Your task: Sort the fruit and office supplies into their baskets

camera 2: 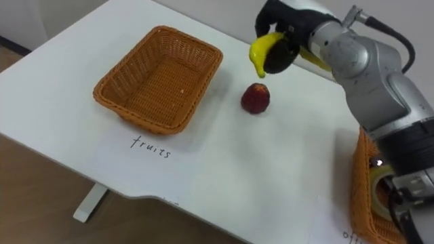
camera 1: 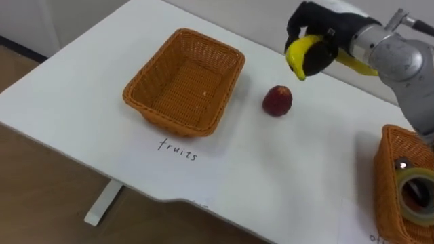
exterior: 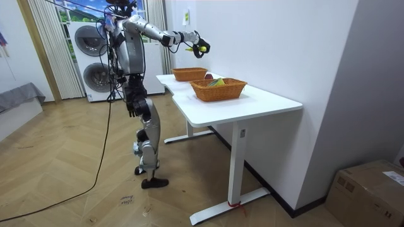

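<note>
Sorting was at an early stage, we judged: the fruits basket point(camera 1: 183, 85) at upper left sat empty, and a red fruit point(camera 1: 277, 101) lay loose on the worktop point(camera 1: 271, 169) beside it. At upper right, our right robot hand point(camera 1: 325, 27) had its fingers curled round a banana point(camera 1: 302, 53), held clear of the worktop. At lower right, the office basket point(camera 1: 388, 177) already held a tape roll point(camera 1: 415, 193).

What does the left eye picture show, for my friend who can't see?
The robot's black right hand holds a yellow banana above a white table, near a round red fruit. To the left is an empty woven orange basket; a second basket at lower right holds a tape roll.
</note>
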Tool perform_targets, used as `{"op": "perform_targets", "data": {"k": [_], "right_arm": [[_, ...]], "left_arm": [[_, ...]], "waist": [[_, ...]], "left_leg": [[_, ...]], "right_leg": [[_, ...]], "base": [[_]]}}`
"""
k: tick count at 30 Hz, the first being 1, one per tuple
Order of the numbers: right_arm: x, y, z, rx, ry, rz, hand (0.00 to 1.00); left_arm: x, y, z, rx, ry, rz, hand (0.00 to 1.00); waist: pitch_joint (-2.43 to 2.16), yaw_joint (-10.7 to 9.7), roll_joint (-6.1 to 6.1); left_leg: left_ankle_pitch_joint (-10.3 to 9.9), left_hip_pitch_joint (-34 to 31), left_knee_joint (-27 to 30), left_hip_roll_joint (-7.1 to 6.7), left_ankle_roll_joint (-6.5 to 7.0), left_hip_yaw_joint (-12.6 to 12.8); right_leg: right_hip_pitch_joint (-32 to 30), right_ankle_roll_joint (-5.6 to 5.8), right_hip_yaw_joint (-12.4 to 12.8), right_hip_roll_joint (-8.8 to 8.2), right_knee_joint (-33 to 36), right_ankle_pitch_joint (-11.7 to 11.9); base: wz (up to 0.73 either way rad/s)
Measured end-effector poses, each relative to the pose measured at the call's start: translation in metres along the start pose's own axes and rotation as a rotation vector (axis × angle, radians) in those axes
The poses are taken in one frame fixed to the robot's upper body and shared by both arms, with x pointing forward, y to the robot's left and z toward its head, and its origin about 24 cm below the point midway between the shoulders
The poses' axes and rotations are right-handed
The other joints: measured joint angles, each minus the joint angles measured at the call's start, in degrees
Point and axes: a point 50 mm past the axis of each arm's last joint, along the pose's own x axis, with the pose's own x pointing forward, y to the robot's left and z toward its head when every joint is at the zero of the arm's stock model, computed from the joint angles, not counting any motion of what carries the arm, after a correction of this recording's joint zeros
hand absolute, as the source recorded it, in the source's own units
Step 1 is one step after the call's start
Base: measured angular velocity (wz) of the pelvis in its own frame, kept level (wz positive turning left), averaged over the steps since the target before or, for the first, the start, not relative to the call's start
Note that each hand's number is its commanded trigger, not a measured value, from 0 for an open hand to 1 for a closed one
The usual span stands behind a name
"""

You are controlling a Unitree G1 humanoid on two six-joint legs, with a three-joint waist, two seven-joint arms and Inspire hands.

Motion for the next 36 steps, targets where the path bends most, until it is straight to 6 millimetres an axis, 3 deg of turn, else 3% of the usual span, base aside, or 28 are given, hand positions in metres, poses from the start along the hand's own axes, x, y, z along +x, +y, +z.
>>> {"op": "perform_targets", "data": {"k": [5,13,18,24,25,26,27,28,36], "right_arm": [[-0.003,-0.005,0.015,-0.022,-0.060,-0.031,1.00],[-0.005,-0.007,0.042,-0.035,-0.162,-0.076,1.00],[0.002,-0.005,0.054,0.016,-0.192,-0.081,1.00],[0.006,-0.010,0.064,0.023,-0.217,-0.115,1.00],[0.009,-0.006,0.063,0.020,-0.210,-0.103,0.92],[0.010,-0.004,0.063,0.018,-0.205,-0.092,0.31],[0.013,0.001,0.062,0.019,-0.197,-0.073,0.06],[0.015,0.005,0.063,0.010,-0.195,-0.055,0.00],[0.024,0.015,0.056,0.042,-0.153,-0.029,0.00]], "left_arm": [[-0.001,0.001,-0.007,0.005,0.024,0.006,0.00],[-0.005,-0.005,-0.014,0.015,0.038,-0.003,0.00],[-0.006,-0.009,-0.011,0.013,0.033,-0.012,0.00],[-0.007,-0.009,-0.010,0.012,0.028,-0.018,0.00],[-0.007,-0.009,-0.010,0.012,0.027,-0.017,0.00],[-0.007,-0.009,-0.010,0.013,0.027,-0.018,0.00],[-0.007,-0.009,-0.010,0.016,0.025,-0.018,0.00],[-0.007,-0.009,-0.011,0.018,0.028,-0.017,0.00],[-0.007,-0.008,-0.013,0.045,0.050,-0.011,0.00]], "waist": [[-0.32,0.4,-0.37],[-0.10,1.2,-0.09],[-0.06,3.1,-0.22],[0.51,5.8,-1.49],[0.53,6.3,-1.62],[0.54,6.5,-1.63],[0.55,7.0,-1.63],[0.55,7.3,-1.63],[0.63,8.7,-1.69]], "left_leg": [[0.0,0.1,0.0,-0.14,0.03,-1.1],[0.0,0.9,0.0,-0.17,-0.02,-1.5],[0.1,0.6,0.0,-0.26,-0.14,-1.8],[0.1,0.5,0.0,-0.48,-0.12,-2.7],[0.1,0.5,0.0,-0.52,-0.12,-3.1],[0.1,0.5,0.0,-0.56,-0.12,-3.3],[0.1,0.5,0.0,-0.63,-0.11,-3.6],[0.1,0.5,0.0,-0.70,-0.10,-4.0],[0.1,0.4,-0.1,-1.00,-0.06,-5.1]], "right_leg": [[0.5,0.11,-0.4,-0.09,0.0,0.0],[1.5,0.33,-0.6,-0.13,0.0,-0.2],[1.3,0.33,-1.2,-0.25,0.1,-0.3],[1.4,0.43,-1.3,-0.23,0.1,-0.8],[1.6,0.48,-1.4,-0.22,0.1,-0.8],[1.6,0.50,-1.3,-0.22,0.1,-0.8],[1.7,0.55,-1.4,-0.23,0.0,-0.9],[1.8,0.66,-1.6,-0.27,0.0,-0.9],[2.3,0.81,-2.4,-0.40,-0.5,-1.0]], "base": [[0.11],[0.02],[0.03],[0.09],[0.09],[0.15],[0.14],[0.13],[0.08]]}}
